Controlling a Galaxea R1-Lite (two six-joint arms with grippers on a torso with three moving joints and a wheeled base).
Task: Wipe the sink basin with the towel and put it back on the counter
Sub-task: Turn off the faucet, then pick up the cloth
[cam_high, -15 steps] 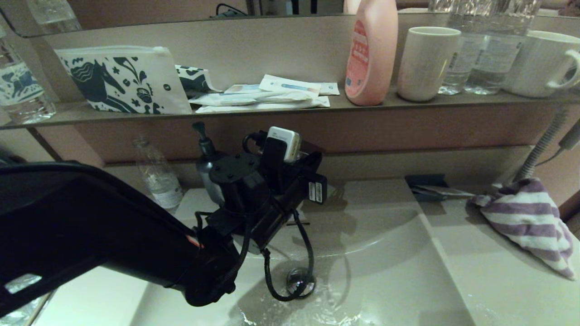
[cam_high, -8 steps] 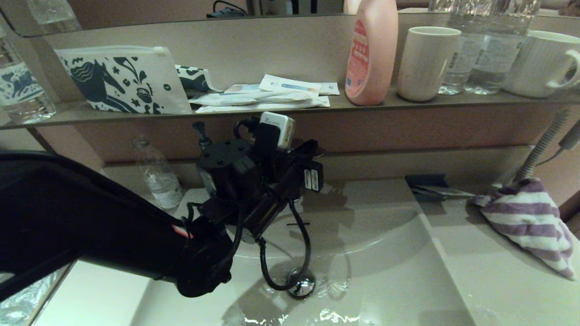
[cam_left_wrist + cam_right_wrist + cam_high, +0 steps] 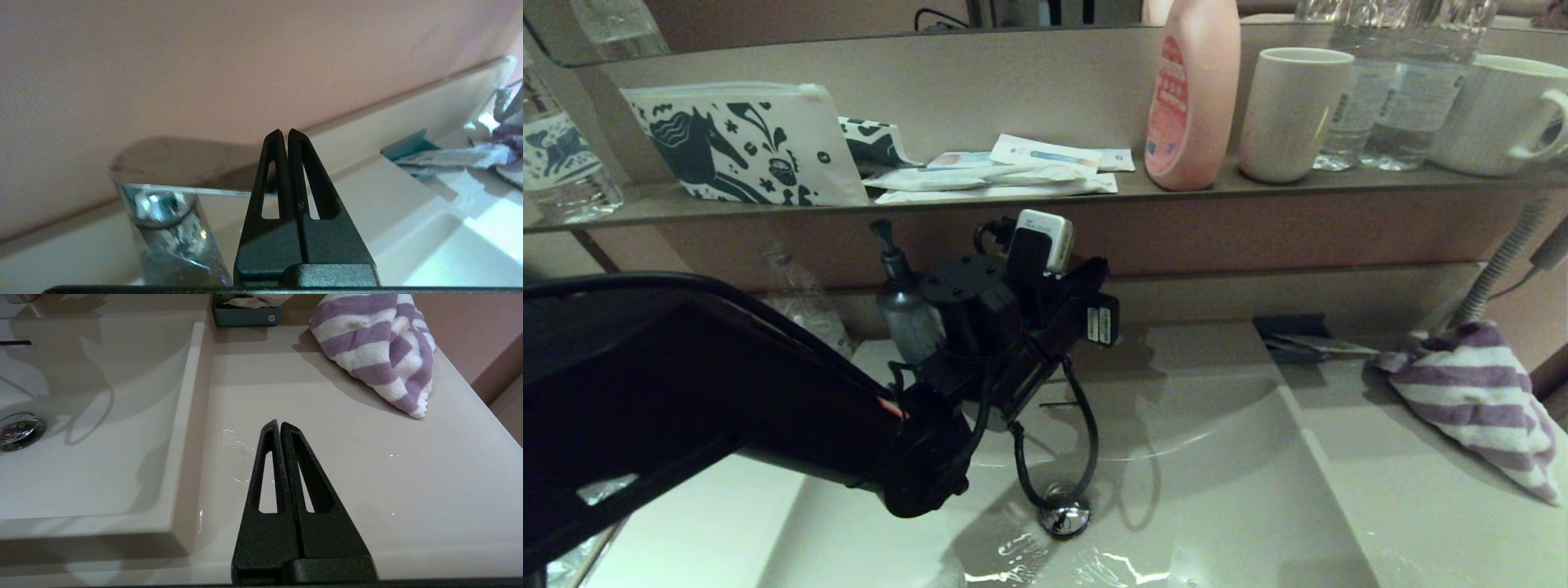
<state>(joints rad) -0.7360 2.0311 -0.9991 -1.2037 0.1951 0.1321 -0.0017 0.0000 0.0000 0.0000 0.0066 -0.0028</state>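
The purple-and-white striped towel (image 3: pixel 1470 392) (image 3: pixel 376 347) lies bunched at the back right of the counter (image 3: pixel 1405 506) (image 3: pixel 327 428); neither gripper touches it. The off-white sink basin (image 3: pixel 1225 457) (image 3: pixel 102 457) has a chrome drain plug (image 3: pixel 1064 516) (image 3: pixel 18 430) and a slot overflow (image 3: pixel 1058 403). My left arm (image 3: pixel 980 343) reaches across the basin. Its gripper (image 3: pixel 284 131) is shut and empty, pointing at the back wall beside a chrome fitting (image 3: pixel 163 220). My right gripper (image 3: pixel 280 422) is shut and empty, low over the counter's front, well short of the towel.
A soap pump (image 3: pixel 898 302) and a clear bottle (image 3: pixel 805 314) stand behind the basin's left. A blue tissue box (image 3: pixel 1290 335) (image 3: pixel 245 312) sits at the counter's back. The shelf (image 3: pixel 1013 200) holds a horse-print pouch, packets, a pink bottle and cups. Water lies in the basin's front (image 3: pixel 1094 563).
My left wrist moved only slightly, staying over the rear of the basin. The towel has stayed where it was.
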